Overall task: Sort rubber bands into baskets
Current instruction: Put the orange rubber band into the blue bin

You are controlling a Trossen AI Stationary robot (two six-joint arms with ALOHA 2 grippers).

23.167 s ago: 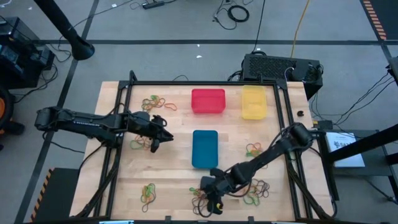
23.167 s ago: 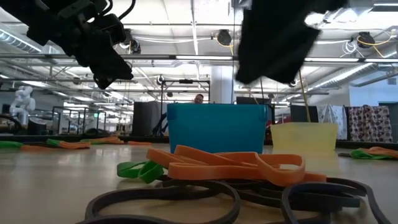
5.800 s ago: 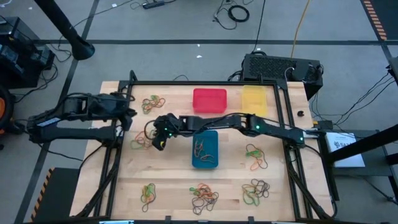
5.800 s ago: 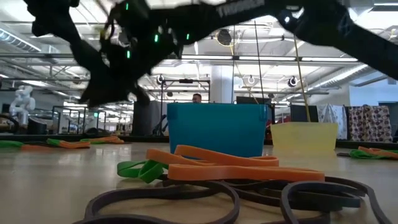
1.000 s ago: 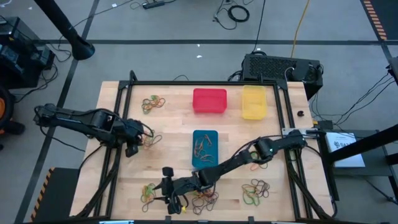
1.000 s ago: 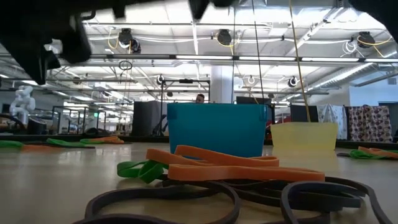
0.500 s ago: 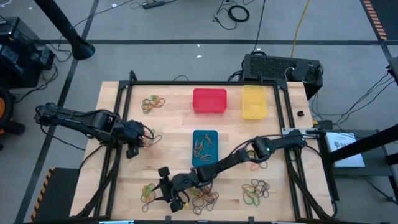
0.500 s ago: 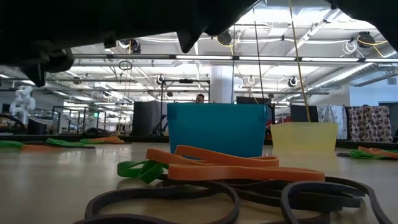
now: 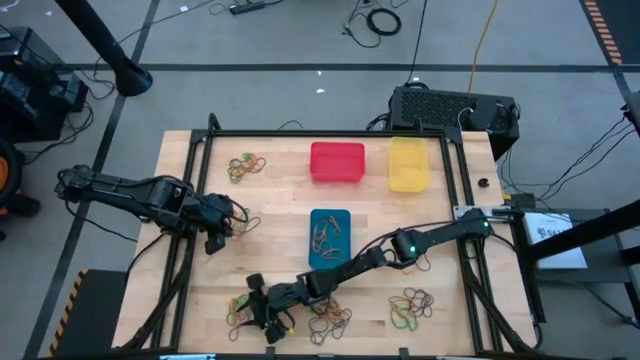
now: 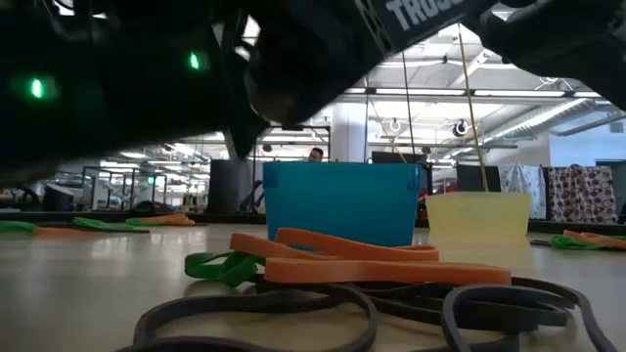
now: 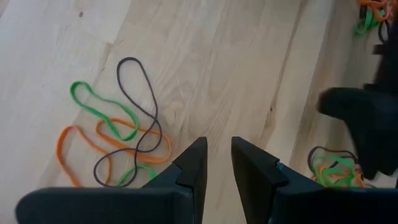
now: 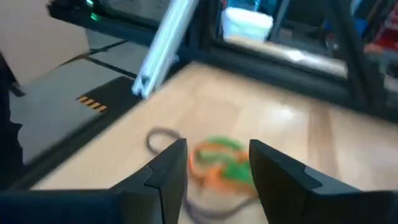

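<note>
From above, the right gripper [image 9: 268, 318] reaches far across the surface [image 9: 280, 250] to the near-left pile of rubber bands [image 9: 238, 310], which lies just beside its jaws; the left gripper [image 9: 215, 238] hovers by another cluster [image 9: 243, 226] at the left side. The blue basket [image 9: 329, 238] already holds a few bands, while the red basket [image 9: 336, 162] and yellow basket [image 9: 408, 163] look bare, and several heaps are still loose on the wood, so I judge the sort to be only just begun. Down at surface level, dark arm parts fill the top, with white letters reading "TROSS" [image 10: 423, 12] cut off at the frame; orange, green and black bands lie in front of the blue basket. On the left wrist, the jaws stand narrow with nothing between them, a tangle of orange, green and dark loops just ahead and to one side. On the right wrist, the jaws stand wide and bare, an orange-and-green bundle [image 12: 219, 163] right between and ahead of them.
</note>
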